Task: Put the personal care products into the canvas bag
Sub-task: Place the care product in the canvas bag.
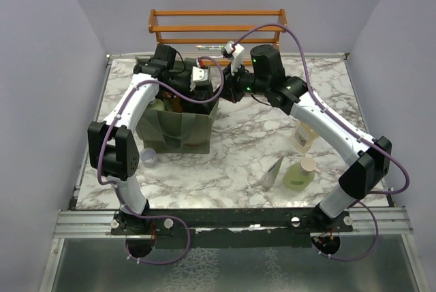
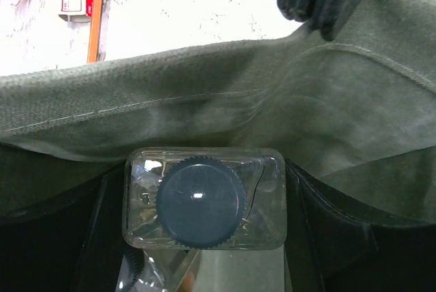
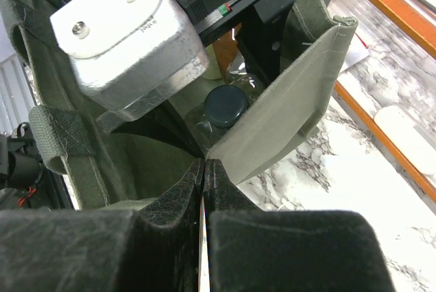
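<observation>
The olive-green canvas bag (image 1: 174, 128) stands at the back left of the table. My left gripper (image 1: 187, 96) reaches down into its mouth and is shut on a clear bottle with a black cap (image 2: 203, 200), held upright between its dark fingers (image 2: 327, 237) just inside the bag wall (image 2: 204, 94). A second clear bottle (image 2: 146, 271) lies under it. My right gripper (image 3: 204, 164) is shut on the bag's rim (image 3: 279, 115) and holds it open. The black cap (image 3: 226, 105) shows in the right wrist view too. A pale bottle (image 1: 304, 135), a green pump bottle (image 1: 300, 175) and a grey pouch (image 1: 274, 171) stand at the right.
An orange-brown wooden rack (image 1: 218, 26) runs along the back edge, with marker pens (image 1: 211, 47) on it. A small lavender cup (image 1: 148, 158) sits in front of the bag. The marble table (image 1: 238, 135) is walled by grey panels on both sides.
</observation>
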Robot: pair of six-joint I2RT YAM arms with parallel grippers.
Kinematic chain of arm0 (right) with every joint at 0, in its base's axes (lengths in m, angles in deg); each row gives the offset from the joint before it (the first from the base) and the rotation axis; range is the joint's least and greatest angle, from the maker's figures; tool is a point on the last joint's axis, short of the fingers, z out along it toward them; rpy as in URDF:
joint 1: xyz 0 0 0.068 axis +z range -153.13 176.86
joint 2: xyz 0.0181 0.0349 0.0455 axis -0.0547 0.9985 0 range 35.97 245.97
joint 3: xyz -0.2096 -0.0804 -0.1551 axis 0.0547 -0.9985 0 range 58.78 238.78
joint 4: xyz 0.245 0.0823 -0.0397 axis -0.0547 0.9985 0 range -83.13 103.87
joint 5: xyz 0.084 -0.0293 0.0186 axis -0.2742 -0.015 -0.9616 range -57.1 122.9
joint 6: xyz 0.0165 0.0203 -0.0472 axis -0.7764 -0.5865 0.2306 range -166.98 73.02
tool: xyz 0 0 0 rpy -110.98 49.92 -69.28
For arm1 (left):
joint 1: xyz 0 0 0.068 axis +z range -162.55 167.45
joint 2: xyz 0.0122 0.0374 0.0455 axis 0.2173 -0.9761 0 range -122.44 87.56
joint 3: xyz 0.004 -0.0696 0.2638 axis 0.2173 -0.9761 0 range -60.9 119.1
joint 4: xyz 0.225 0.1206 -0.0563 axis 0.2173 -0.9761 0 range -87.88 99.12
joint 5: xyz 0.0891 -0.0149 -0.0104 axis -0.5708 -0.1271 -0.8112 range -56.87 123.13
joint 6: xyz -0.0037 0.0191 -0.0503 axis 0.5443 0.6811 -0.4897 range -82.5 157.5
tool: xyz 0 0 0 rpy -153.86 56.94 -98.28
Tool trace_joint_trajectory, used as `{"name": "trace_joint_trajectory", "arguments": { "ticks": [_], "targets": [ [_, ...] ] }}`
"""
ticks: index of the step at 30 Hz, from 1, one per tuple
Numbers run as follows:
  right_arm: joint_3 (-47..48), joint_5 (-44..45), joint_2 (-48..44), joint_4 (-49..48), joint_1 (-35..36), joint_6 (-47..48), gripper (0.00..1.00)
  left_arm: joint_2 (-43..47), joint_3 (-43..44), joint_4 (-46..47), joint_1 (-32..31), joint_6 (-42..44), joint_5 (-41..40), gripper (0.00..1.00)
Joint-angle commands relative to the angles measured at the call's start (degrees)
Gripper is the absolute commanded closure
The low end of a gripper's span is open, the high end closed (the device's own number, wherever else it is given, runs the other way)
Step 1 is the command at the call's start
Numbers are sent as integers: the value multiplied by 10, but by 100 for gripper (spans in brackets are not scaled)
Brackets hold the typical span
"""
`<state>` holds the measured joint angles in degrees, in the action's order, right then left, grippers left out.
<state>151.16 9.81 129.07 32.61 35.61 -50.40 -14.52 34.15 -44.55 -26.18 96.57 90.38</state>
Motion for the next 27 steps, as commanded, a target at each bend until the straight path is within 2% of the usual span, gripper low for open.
{"name": "trace_joint_trajectory", "arguments": {
  "ticks": [1, 16, 27],
  "targets": [
    [5, -38, -14, -4, -6, -10, 99, -11, 2, 57, 4, 61, -7, 93],
    [51, -93, -5, -2, -11, -21, 99, -33, -12, 49, 11, 76, 19, 91],
    [57, -94, 3, 2, -21, -17, 99, -57, -15, 42, 24, 87, 39, 83]
  ]
}}
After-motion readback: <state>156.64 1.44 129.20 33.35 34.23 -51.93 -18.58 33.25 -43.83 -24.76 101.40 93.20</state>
